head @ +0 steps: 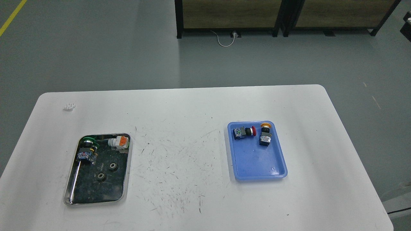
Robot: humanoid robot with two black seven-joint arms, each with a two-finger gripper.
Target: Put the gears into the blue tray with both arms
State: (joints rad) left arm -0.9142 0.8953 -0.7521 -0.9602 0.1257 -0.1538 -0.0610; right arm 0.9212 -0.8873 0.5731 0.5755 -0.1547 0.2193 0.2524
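Two small black gears lie in the steel tray [73, 189] at the left of the white table: one gear [112, 166] sits slightly farther back, the other gear [101, 176] lies nearer and to its left. The blue tray [257, 162] rests on the right half of the table and holds a red-capped switch [244, 132] and a yellow-capped switch [265, 134] at its far end; its near half is bare. A bit of the right gripper appears at the upper right edge of the head view.
The steel tray also holds a green-capped switch [86, 150] and a white-and-orange part [119, 141]. A small white object [69, 106] lies at the table's far left. Dark cabinets [231, 16] stand on the floor beyond the table.
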